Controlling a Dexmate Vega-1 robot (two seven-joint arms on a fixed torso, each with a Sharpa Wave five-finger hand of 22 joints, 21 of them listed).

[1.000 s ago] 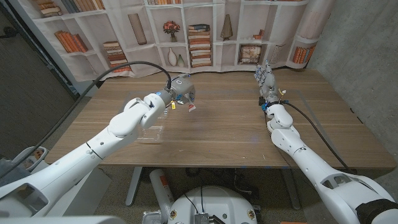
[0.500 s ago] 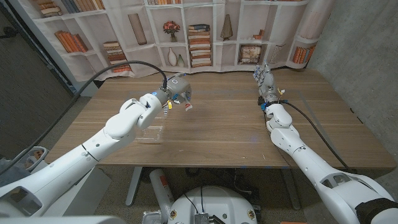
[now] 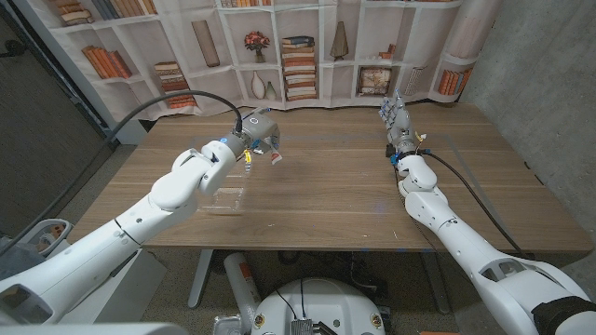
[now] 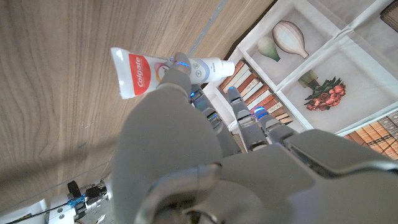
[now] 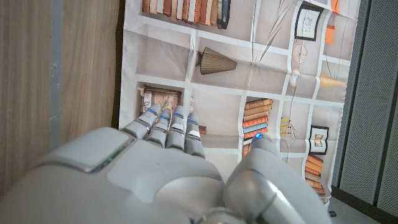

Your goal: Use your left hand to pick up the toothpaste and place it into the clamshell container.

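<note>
Since a moment ago the left robot hand (image 3: pixel 259 130) has drawn back and slightly leftward over the surface (image 3: pixel 326 177), carrying the toothpaste (image 3: pixel 276 157) with it, so that the tube now hangs nearer the far left part of the wood than it did. From where I stand, the fingers (image 4: pixel 180 74) are closed around the tube, which sticks out beyond them with its flat crimped end and its white cap end both showing in the left wrist view, clear of the wood below. So the pick-up looks done and the carrying step is in hand. The clamshell container (image 3: pixel 223 198) is a clear, faint shape lying on the surface beside the left forearm, nearer the robot than the lifted tube; whether its lid stands open I cannot tell. The next move, as I judge it, calls for bringing the tube back toward the robot and lowering it over that container before letting go. The right robot hand (image 3: pixel 398 119) is held level at the far right of the surface, fingers straight and close together, holding nothing. On the tube's red panel I can read "Colgate" in white; the smaller print is too fine to make out.
</note>
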